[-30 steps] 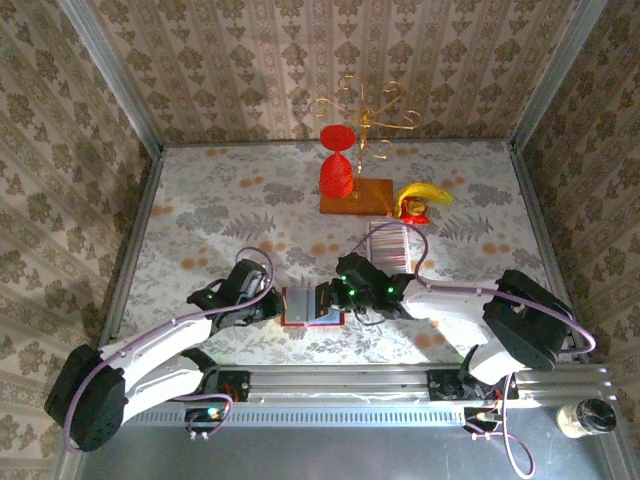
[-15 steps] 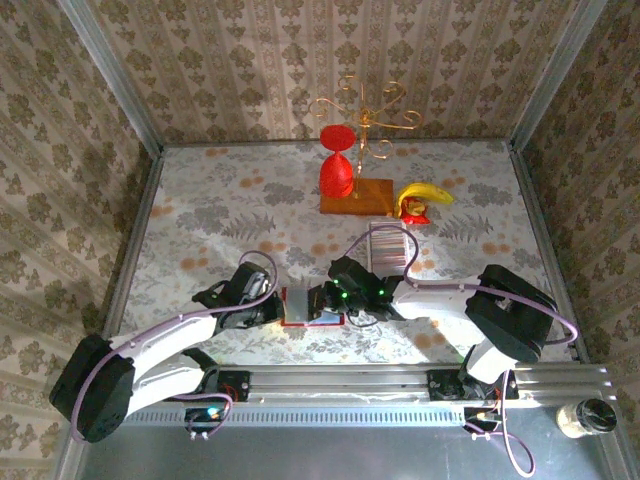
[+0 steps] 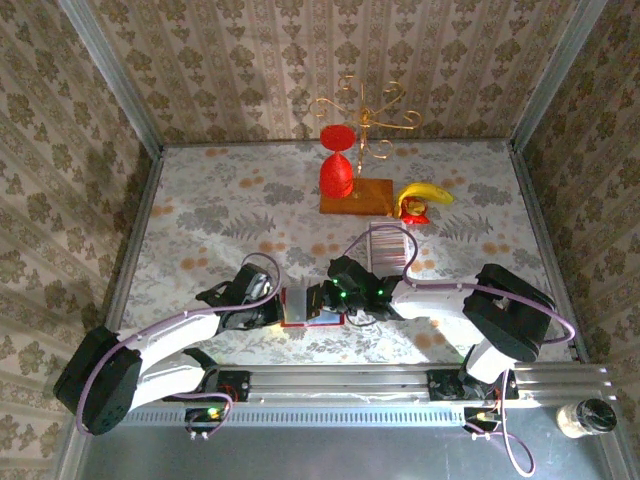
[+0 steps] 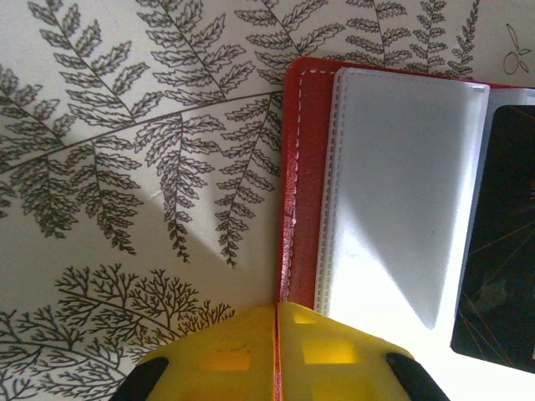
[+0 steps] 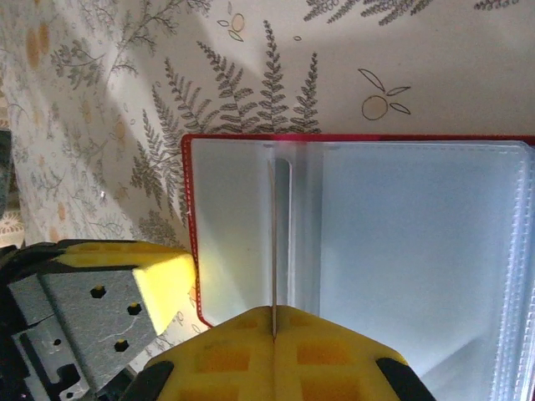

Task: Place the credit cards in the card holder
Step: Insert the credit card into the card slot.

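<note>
The card holder (image 3: 303, 306) lies open near the table's front edge, red outside and pale blue-grey inside. My left gripper (image 3: 281, 305) is shut on its left cover; in the left wrist view the red cover edge (image 4: 301, 167) runs in between the yellow fingertips (image 4: 277, 307). My right gripper (image 3: 322, 298) hangs over the open holder (image 5: 401, 251), shut on one thin credit card (image 5: 273, 242) that stands edge-on above the left clear pocket. The row of credit cards (image 3: 390, 246) lies behind the right arm.
At the back stand a red goblet glass (image 3: 337, 172), a brown wooden board (image 3: 357, 197) with a gold wire stand (image 3: 365, 115), and a banana (image 3: 425, 194). A jar (image 3: 586, 417) sits off the table at the front right. Patterned walls enclose the table.
The left gripper has closed down on the holder's left cover. The right gripper has shifted slightly left with the card over the holder.
</note>
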You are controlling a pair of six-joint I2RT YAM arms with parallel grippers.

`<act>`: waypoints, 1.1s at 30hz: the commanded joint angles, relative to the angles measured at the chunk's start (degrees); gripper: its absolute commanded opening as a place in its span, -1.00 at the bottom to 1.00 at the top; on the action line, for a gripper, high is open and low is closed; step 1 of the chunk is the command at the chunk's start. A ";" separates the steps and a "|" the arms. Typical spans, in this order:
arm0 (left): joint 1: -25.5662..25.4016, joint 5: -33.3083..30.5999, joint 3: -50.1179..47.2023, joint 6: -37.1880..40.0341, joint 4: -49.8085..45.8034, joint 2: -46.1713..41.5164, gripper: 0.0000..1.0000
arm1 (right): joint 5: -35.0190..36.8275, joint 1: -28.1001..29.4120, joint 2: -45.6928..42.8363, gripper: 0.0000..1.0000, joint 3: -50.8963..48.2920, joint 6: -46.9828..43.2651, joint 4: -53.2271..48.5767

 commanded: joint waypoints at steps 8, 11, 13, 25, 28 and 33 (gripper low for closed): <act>0.25 0.21 -1.24 1.26 -0.32 -0.23 -0.82 | 0.68 0.39 0.98 -1.00 0.94 0.70 0.24; 0.24 0.18 -1.24 1.17 -0.26 -0.16 -0.82 | 0.22 0.39 1.54 -1.00 0.90 1.30 1.78; 0.18 0.28 -1.33 1.01 -0.15 -0.14 -0.82 | 0.35 0.47 1.80 -1.00 0.73 1.58 2.30; -0.43 0.32 -1.41 0.69 0.02 -0.22 -0.84 | 0.43 1.18 2.55 -1.00 -0.81 4.02 5.94; -0.60 0.23 -1.50 0.39 0.18 -0.14 -0.84 | -0.17 1.18 2.53 -1.00 -1.30 4.55 6.83; -0.99 0.01 -1.35 0.21 0.49 0.04 -0.84 | -0.33 1.35 2.15 -1.00 -1.99 5.03 6.98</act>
